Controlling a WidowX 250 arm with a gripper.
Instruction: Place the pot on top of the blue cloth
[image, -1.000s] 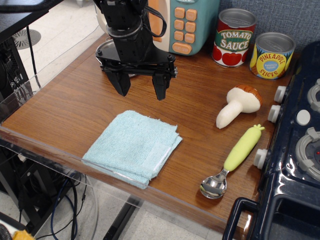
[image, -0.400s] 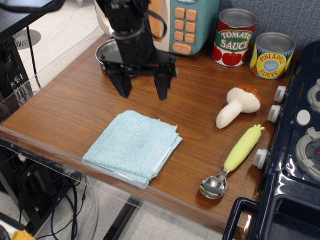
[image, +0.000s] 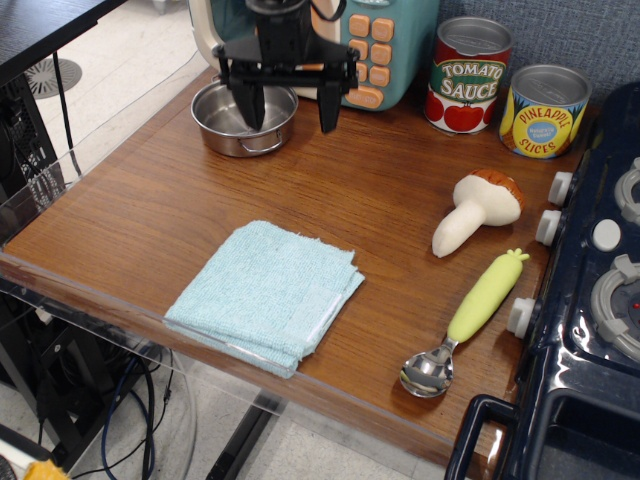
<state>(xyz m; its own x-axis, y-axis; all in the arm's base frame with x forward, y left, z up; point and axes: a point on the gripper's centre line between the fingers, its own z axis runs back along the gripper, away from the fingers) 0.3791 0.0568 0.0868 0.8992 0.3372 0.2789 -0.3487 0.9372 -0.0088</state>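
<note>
Open gripper (image: 290, 108) above pot (image: 238, 122); blue cloth (image: 266, 294) well apart

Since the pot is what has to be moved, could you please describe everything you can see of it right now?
The pot is a small, shallow, round vessel of shiny steel-like metal, standing upright and empty on the wooden table near its back left corner. A thin wire loop handle shows at its front right rim. The gripper hangs over its right side with jaws open, one jaw over the bowl and one outside; whether it touches the rim cannot be told. The pot lies well apart from the blue cloth.
</note>
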